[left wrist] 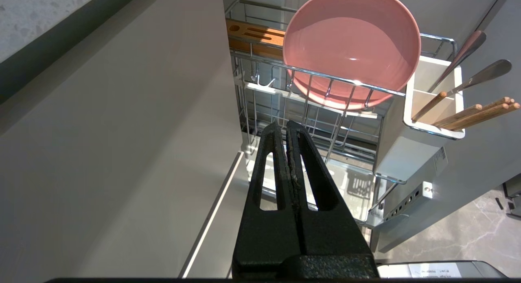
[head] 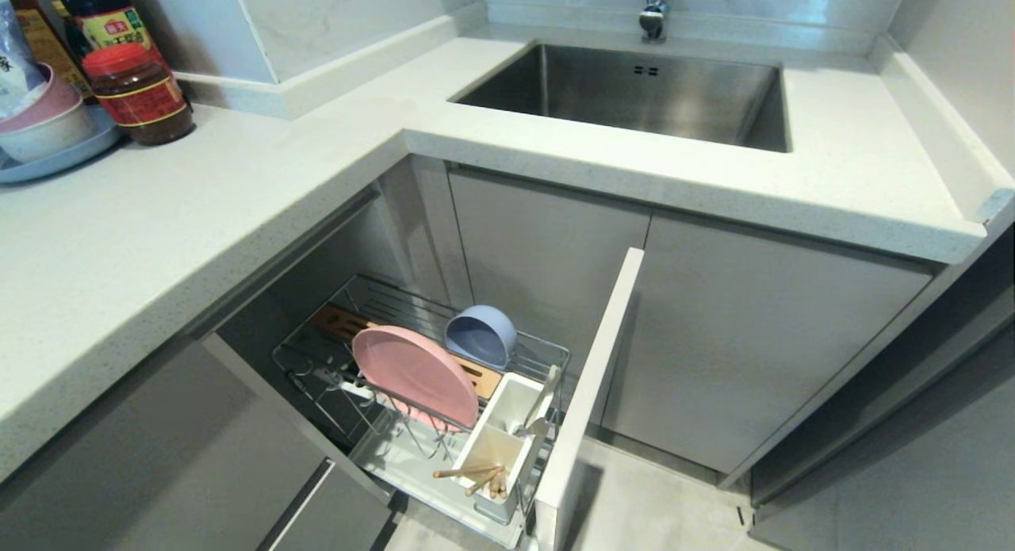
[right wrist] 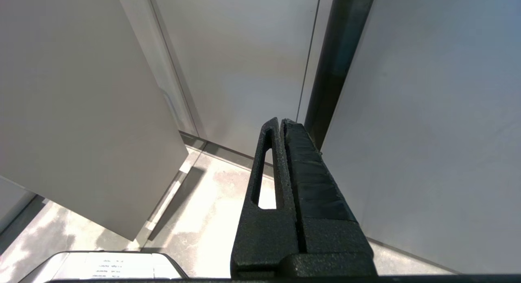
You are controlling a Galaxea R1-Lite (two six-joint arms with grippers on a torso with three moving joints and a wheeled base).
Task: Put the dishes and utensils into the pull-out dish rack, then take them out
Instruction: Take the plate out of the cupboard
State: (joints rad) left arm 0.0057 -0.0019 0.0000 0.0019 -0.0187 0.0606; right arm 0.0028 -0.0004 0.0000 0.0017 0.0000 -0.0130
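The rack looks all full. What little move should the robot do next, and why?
Probably open the left tool, shut and empty in front of the rack, and reach up for the pink plate. Plate, bowl and chopsticks are all loaded, so unloading seems next.

Head view: neither arm nor gripper in frame. Blue plate (head: 47, 161) at upper left cut off by the left edge; bottles (head: 103, 16) behind it cut by the top edge. Tap (head: 655, 10) at top centre shows its spout only. Pink plate (head: 414, 374) hides part of the wooden block (head: 341, 321) and the rack wires behind it. Spoon and fork heads are sunk in the white box (head: 498, 444), unseen. Left wrist view: chopsticks (left wrist: 476, 114) tips hidden inside that box; bowl not visible there
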